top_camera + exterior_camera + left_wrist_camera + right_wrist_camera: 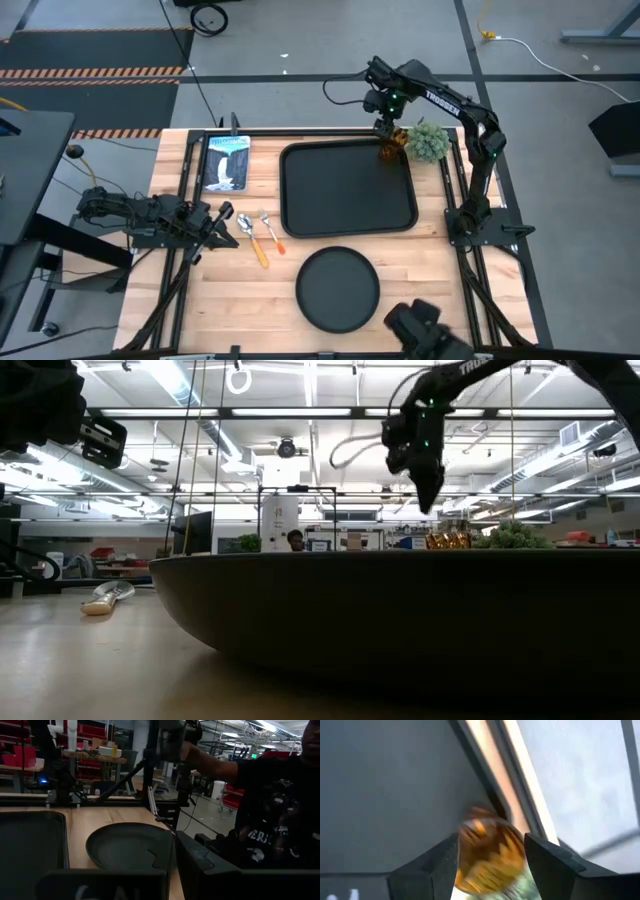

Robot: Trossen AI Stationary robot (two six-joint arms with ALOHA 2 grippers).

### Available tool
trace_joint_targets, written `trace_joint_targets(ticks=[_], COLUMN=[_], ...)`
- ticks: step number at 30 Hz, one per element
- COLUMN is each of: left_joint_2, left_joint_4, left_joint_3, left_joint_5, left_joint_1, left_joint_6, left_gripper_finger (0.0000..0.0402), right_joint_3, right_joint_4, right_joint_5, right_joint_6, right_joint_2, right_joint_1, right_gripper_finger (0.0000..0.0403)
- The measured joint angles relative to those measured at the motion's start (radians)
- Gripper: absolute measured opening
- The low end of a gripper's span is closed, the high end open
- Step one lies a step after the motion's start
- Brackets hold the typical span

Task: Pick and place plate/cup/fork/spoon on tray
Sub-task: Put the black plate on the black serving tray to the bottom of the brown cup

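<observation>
I have the right gripper (490, 857), fingers spread, square over the cup (490, 851) at the tray's (300, 200) far right corner after letting go of it.

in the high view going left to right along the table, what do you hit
left gripper → spoon → fork → tray → cup, with the right gripper over it → plant ball

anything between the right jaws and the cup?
Nothing visible. The right gripper is directly over the cup at the tray's far right corner, jaws open on either side. The plant ball sits beside it.
</observation>
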State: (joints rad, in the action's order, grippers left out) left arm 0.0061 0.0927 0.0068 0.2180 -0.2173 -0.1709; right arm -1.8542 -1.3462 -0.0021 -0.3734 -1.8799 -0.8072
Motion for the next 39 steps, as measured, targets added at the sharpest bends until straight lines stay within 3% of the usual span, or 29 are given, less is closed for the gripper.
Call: trace_joint_targets(ticks=[5,14,24,29,39], left_joint_2=[0.000,0.000,0.000,0.000,0.000], left_joint_4=[0.027,0.157,0.211,0.212,0.211], left_joint_3=[0.000,0.000,0.000,0.000,0.000], left_joint_5=[-0.001,-0.008,-0.008,-0.008,-0.141], left_joint_1=[0.000,0.000,0.000,0.000,0.000], left_joint_6=[0.044,0.047,0.060,0.061,0.063], left_gripper_finger=[0.0029,0.0030,0.0030,0.0029,0.0029], right_joint_3=[0.004,0.167,0.523,0.687,0.836], right_joint_4=[0.100,0.226,0.470,0.640,0.781], right_joint_5=[-0.168,-0.182,-0.145,-0.063,0.034], right_joint_6=[0.070,0.240,0.558,0.793,1.265], right_joint_2=[0.036,0.085,0.225,0.303,0.298], right_joint_1=[0.101,0.334,0.619,0.774,1.034], right_gripper_finger=[0.0225,0.0224,0.0224,0.0224,0.0224])
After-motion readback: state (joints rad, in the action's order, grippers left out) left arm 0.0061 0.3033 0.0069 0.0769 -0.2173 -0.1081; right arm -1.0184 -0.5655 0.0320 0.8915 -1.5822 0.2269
